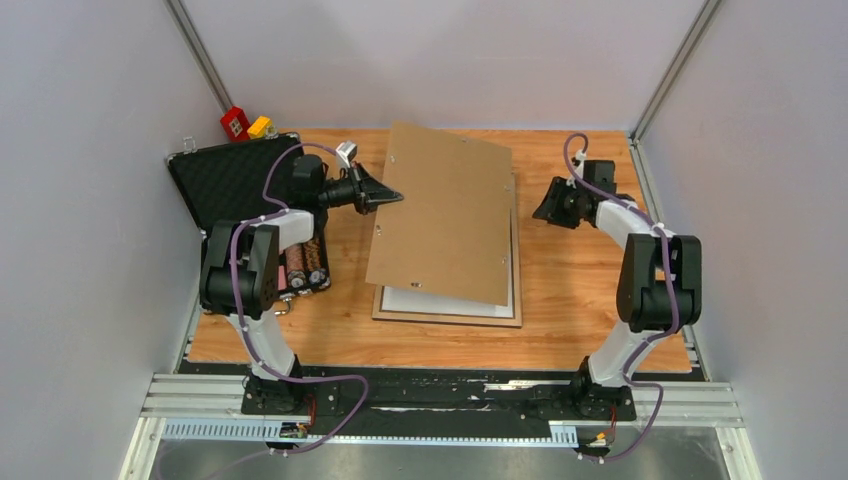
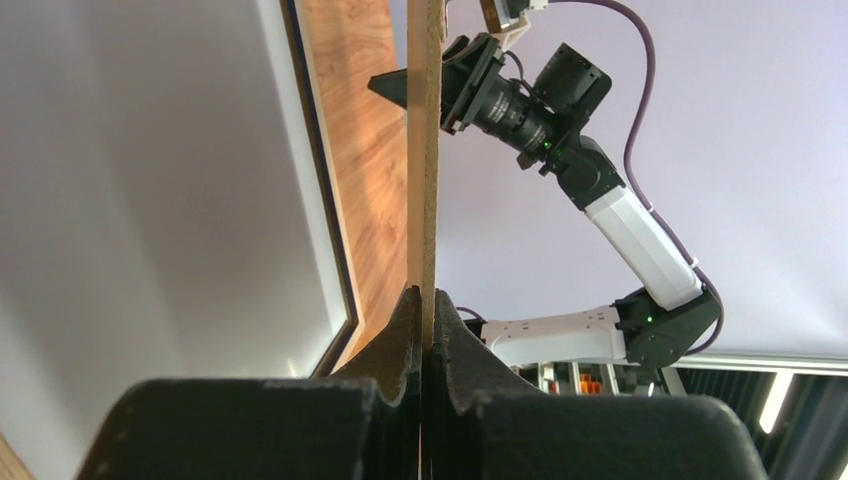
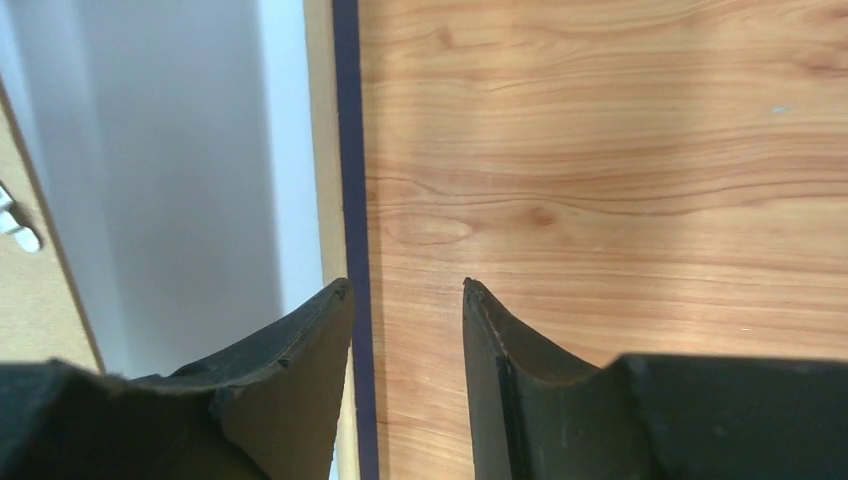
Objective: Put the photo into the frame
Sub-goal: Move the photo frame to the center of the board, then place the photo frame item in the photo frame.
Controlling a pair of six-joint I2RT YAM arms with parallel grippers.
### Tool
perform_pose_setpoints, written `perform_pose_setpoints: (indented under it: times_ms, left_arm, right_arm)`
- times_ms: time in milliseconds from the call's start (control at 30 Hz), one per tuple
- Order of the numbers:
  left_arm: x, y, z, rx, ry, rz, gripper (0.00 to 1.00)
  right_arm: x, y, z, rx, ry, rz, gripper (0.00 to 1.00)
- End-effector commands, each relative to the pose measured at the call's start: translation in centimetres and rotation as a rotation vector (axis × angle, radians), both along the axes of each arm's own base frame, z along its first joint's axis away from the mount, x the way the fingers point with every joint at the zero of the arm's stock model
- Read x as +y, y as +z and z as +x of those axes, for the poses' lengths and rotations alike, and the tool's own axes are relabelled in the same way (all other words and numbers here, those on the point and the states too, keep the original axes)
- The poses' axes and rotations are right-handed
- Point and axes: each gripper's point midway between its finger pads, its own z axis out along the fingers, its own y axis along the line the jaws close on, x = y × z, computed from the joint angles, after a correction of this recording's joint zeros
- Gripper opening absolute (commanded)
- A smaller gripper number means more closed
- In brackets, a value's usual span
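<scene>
- The left claw [image 1: 393, 197] is pinched tight on the left edge of the plain brown hardboard panel [image 1: 445, 215].
- The panel is lifted off the desk and tilted over the frame.
- The big thin picture frame [image 1: 450, 319], tan with a dark blue edge, lies flat on the wooden desk [image 1: 590, 300] under the panel.
- A white flat face [image 1: 440, 300] shows inside the frame; I cannot tell if it is the photo.
- The right claw [image 3: 408, 287] is partly open with nothing in it, just by the frame's right edge.
- The black foam case [image 1: 225, 180] lies open by the left arm, with rolls of chips [image 1: 305, 268] inside.
</scene>
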Motion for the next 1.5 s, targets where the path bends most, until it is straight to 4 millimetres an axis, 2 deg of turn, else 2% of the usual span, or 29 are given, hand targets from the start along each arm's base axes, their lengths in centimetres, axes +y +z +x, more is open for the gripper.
perform_pose_setpoints:
  times_ms: [0, 133, 267, 600, 833, 1267, 1467]
  left_arm:
    - [-1.1, 0.9, -0.2, -0.053, -0.015, -0.023, 0.0]
    - [-1.9, 0.2, -0.1, -0.054, -0.017, -0.027, 0.0]
    - [-2.3, -0.4, 0.3, -0.055, -0.004, -0.042, 0.0]
    - [-2.6, -2.2, 0.6, -0.012, 0.019, -0.049, 0.0]
    - [-2.5, -2.6, 0.5, -0.009, 0.02, -0.033, 0.0]
    - [-2.0, -5.3, -0.2, 0.051, 0.043, 0.041, 0.0]
    - [-1.8, -5.8, -0.4, 0.069, 0.053, 0.062, 0.0]
  right_arm:
    - [-1.8, 3.7, 1.4, -0.121, 0.017, 0.046, 0.43]
    - [-2.8, 4.7, 1.2, -0.155, 0.072, 0.097, 0.43]
    - [-3.6, 4.3, 0.3, -0.177, 0.109, 0.09, 0.43]
    - [-4.0, 4.5, -1.6, -0.225, 0.119, 0.121, 0.43]
    - [-4.6, 4.7, -1.9, -0.234, 0.105, 0.142, 0.42]
    - [-6.0, 4.3, -2.4, -0.228, 0.074, 0.191, 0.42]
    - [-6.2, 4.2, -2.5, -0.227, 0.068, 0.201, 0.41]
